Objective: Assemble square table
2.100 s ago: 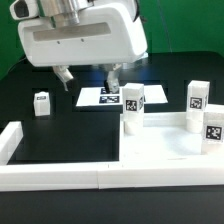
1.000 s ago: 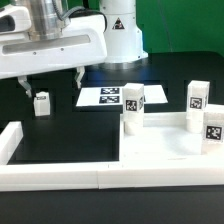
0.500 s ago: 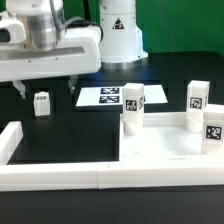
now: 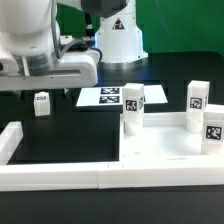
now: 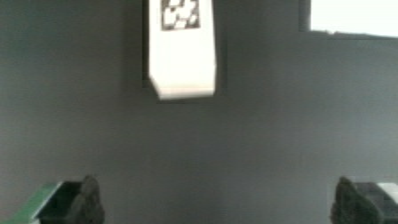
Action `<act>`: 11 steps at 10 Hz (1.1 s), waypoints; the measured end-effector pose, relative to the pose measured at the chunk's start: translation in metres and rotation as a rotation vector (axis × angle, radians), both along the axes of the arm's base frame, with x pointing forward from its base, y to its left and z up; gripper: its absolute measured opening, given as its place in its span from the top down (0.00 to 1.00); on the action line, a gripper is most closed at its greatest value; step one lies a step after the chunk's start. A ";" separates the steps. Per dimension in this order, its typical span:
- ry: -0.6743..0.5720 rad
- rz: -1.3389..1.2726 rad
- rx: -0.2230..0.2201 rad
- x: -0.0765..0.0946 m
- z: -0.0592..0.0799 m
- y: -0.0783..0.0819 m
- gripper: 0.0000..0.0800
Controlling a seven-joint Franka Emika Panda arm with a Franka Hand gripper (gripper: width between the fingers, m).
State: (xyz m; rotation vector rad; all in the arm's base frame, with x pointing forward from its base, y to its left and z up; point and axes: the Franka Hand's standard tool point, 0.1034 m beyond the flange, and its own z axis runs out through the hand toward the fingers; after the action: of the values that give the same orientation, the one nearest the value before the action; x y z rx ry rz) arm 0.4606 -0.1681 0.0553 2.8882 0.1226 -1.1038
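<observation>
Arm swung right; hand (image 5: 217, 200) open over b/w-tagged leg (image 5: 183, 50), no readable text.

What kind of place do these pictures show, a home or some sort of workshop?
Most likely a robotics lab bench, not a home. A black table carries a marker board printed with tags, a robot arm hangs over it, and the white furniture legs wear tracking tags too.
</observation>
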 end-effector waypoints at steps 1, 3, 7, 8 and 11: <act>0.095 0.025 0.048 -0.001 -0.003 -0.008 0.19; 0.131 0.033 0.057 0.001 -0.010 -0.012 0.19; 0.160 0.021 0.014 -0.014 -0.017 -0.012 0.19; 0.198 0.018 0.008 -0.029 -0.021 -0.010 0.19; 0.199 0.008 0.012 -0.032 -0.023 -0.011 0.19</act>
State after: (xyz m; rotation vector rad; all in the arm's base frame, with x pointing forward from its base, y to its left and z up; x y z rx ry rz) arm 0.4288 -0.1795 0.0326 2.7781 0.1477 -1.3915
